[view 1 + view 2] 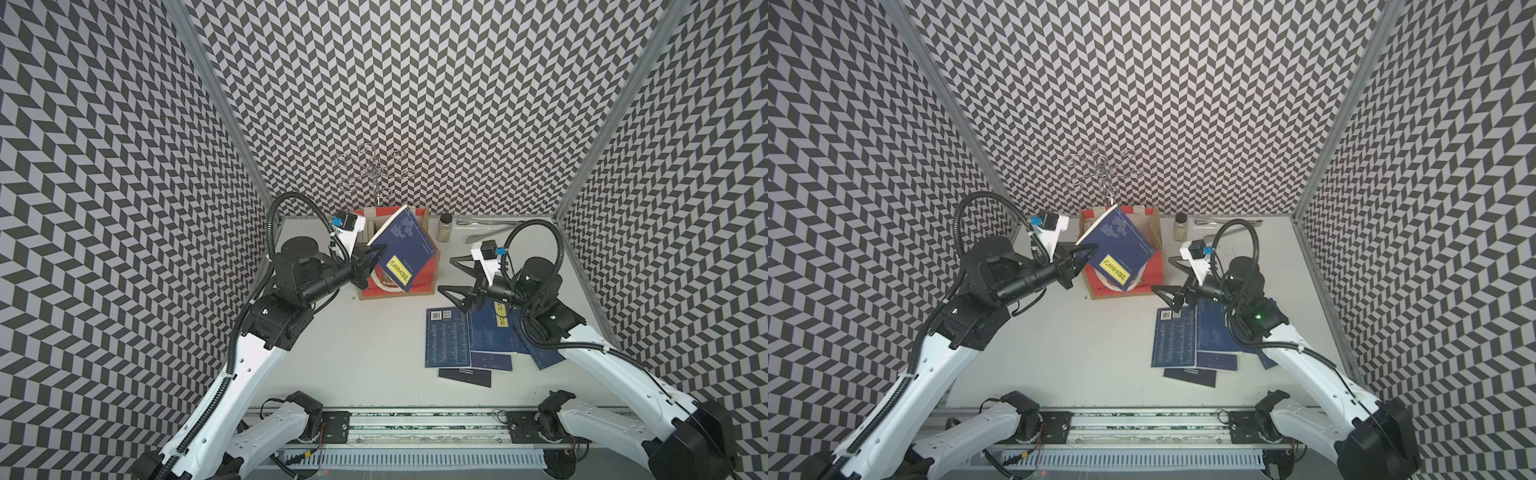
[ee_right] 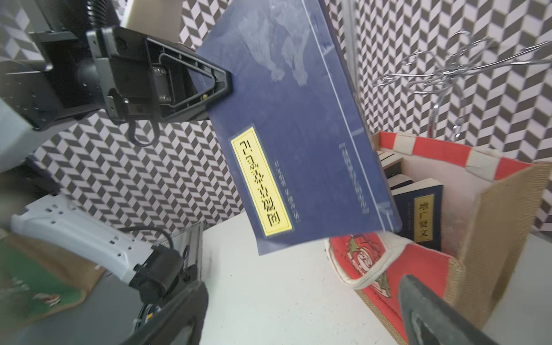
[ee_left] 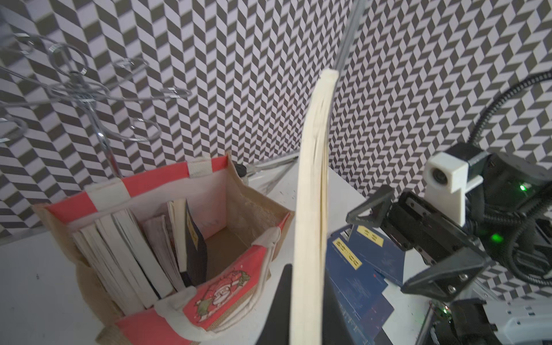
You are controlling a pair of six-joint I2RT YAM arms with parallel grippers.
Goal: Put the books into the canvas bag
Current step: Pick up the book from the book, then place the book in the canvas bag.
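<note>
My left gripper (image 1: 376, 253) (image 3: 307, 313) is shut on the edge of a thin navy blue book (image 1: 405, 245) (image 2: 298, 134) with a yellow title label. It holds the book tilted above the open canvas bag (image 1: 428, 270) (image 3: 149, 179), which has red panels and tan sides. Several books (image 3: 128, 254) (image 2: 421, 218) stand upright inside the bag. My right gripper (image 1: 453, 276) (image 2: 301, 298) hangs open and empty just right of the bag, over bare table. More navy books (image 1: 469, 336) (image 1: 1196, 336) lie overlapped on the table under the right arm.
A wire metal stand (image 1: 374, 170) rises behind the bag. A small jar (image 1: 444, 226) and metal tongs (image 1: 490, 228) lie at the back right. A thin black book (image 1: 464, 377) lies at the near edge of the loose pile.
</note>
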